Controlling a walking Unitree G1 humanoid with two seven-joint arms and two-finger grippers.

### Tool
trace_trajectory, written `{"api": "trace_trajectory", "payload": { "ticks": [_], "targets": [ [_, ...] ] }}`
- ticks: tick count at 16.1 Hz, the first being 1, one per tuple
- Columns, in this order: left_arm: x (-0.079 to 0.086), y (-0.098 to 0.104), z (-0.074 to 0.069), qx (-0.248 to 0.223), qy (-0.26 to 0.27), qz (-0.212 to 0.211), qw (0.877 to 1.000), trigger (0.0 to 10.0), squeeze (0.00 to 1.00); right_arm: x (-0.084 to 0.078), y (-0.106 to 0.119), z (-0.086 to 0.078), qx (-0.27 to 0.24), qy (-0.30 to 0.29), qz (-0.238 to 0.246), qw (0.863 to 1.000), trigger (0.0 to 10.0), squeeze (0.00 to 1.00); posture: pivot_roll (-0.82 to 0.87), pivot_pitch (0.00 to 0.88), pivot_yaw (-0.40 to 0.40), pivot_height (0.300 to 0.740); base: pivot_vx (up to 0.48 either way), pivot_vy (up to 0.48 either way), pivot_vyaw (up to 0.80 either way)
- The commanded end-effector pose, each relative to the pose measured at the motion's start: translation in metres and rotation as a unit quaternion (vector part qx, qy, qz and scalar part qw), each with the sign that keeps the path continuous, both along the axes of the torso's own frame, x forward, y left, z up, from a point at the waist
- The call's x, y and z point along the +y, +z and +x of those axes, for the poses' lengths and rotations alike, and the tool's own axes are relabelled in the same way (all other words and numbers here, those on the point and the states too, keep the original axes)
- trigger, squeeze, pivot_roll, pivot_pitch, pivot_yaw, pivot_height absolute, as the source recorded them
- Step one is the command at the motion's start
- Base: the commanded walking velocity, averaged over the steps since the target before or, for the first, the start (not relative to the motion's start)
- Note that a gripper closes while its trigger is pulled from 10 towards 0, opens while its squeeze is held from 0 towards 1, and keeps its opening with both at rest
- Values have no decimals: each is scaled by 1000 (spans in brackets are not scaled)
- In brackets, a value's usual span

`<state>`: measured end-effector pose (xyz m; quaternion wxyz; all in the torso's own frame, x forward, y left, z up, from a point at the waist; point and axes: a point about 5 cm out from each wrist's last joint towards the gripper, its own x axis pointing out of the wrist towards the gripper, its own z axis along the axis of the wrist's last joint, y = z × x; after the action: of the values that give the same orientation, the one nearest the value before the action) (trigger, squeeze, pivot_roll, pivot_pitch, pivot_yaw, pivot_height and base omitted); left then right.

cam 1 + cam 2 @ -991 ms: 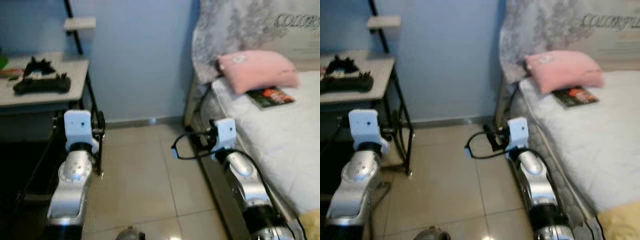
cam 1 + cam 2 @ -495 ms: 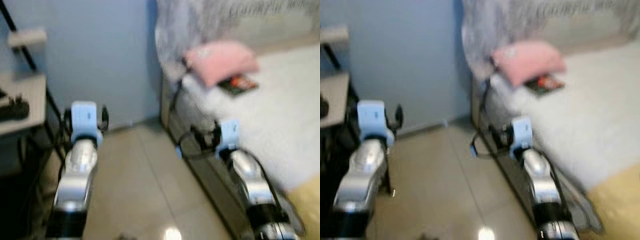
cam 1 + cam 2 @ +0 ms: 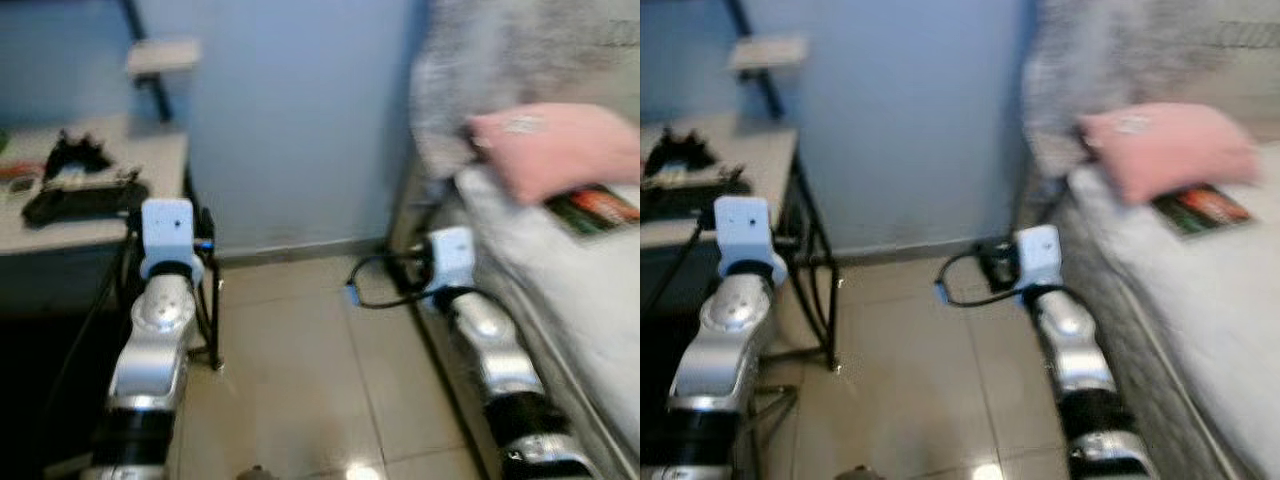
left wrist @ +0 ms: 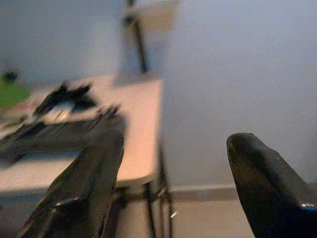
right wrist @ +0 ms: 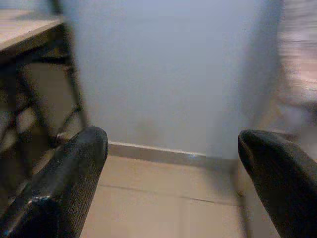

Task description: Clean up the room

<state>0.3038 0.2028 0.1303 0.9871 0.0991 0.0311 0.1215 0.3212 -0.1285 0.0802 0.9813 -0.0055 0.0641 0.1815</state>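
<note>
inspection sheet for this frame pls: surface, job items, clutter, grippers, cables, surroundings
surface: tiled floor, bare between desk and bed.
job's things: book on bed, below pink pillow.
clutter: black items on desk, blurred; green thing at desk's far left.
grippers: left gripper open, facing desk; right gripper open, facing wall; both hold nothing.
cables: black loop at right wrist.
surroundings: blue wall, small shelf above desk.
</note>
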Motion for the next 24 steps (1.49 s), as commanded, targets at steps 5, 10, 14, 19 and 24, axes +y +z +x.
{"api": "trace_trajectory", "payload": {
  "ticks": [5, 10, 14, 19, 24],
  "targets": [
    [-11, 5, 7, -9, -29, 7, 1000, 10000, 0, -12, -1, 2, -2, -24, -7, 1000, 10000, 39, -15, 41, 2, 740, 480, 0, 611],
    [10, 6, -54, -123, -65, 34, 990, 10000, 0, -36, 1, -41, -100, -53, 14, 993, 10000, 0, 1, 34, 5, 740, 0, 0, 0],
    [4, -8, -67, -93, -44, -13, 995, 10000, 0, -45, -11, -42, -70, -76, 2, 995, 10000, 0, 19, 11, -4, 740, 0, 0, 0],
    [1, -12, -57, -76, -39, -20, 996, 10000, 0, -47, -11, -34, -57, -71, -12, 996, 10000, 0, 7, 2, -8, 740, 58, 0, 759],
    [13, -15, -46, -56, -7, -34, 998, 10000, 0, -32, -11, -29, -48, -39, -22, 998, 10000, 0, 2, 15, -6, 740, 469, 0, 149]
  ]
}}
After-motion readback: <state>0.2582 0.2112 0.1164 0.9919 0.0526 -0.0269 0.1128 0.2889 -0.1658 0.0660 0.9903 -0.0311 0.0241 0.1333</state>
